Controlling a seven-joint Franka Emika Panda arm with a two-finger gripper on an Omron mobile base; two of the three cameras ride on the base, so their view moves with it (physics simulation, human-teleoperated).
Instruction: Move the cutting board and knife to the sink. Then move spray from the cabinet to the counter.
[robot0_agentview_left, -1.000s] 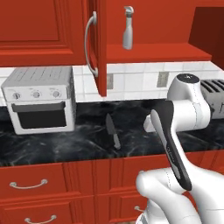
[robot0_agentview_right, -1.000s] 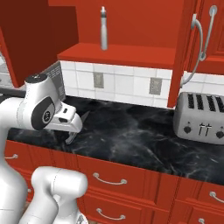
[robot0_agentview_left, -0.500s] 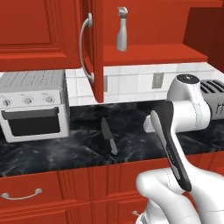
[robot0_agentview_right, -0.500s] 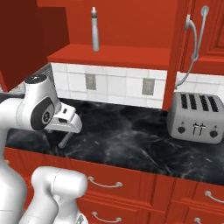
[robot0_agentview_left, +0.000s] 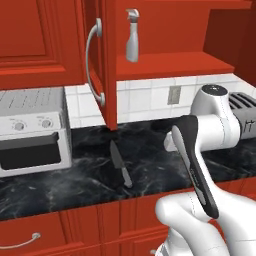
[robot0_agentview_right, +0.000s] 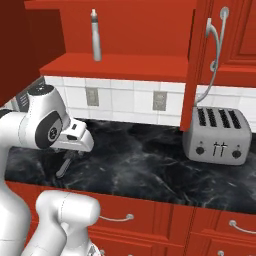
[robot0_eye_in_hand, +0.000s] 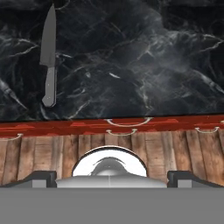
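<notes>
Left base view: the whole picture has slid since a second ago. The toaster oven (robot0_agentview_left: 32, 132) now runs off the left edge and the open cabinet (robot0_agentview_left: 107, 60) sits further left, so the base has driven sideways; the things themselves have not moved. The knife (robot0_agentview_left: 120, 164) lies flat on the bench (robot0_agentview_left: 75, 180) at lower centre, blade pointing away toward the tiles, just below the foot of the open door. The spray (robot0_agentview_left: 132, 42) stands upright on the cabinet shelf at top centre. No cutting board shows on this stretch of bench. My reading is that the base is lining up on the knife, which is not yet picked up.

Right base view: the same shift shows here, with the four-slot toaster (robot0_agentview_right: 216, 134) now further toward centre right. The spray (robot0_agentview_right: 95, 36) stands at upper left on the red shelf. The knife (robot0_agentview_right: 63, 167) peeks out at left, under the arm's wrist. The gripper (robot0_agentview_right: 70, 156) hangs high and short of that spot, holding nothing.

Hand view: the knife (robot0_eye_in_hand: 48, 54) lies at upper left, handle toward the bench edge, well apart from the fingertips (robot0_eye_in_hand: 41, 178), which stand spread wide at the bottom corners, empty.

No brand, label or writing is readable anywhere.
</notes>
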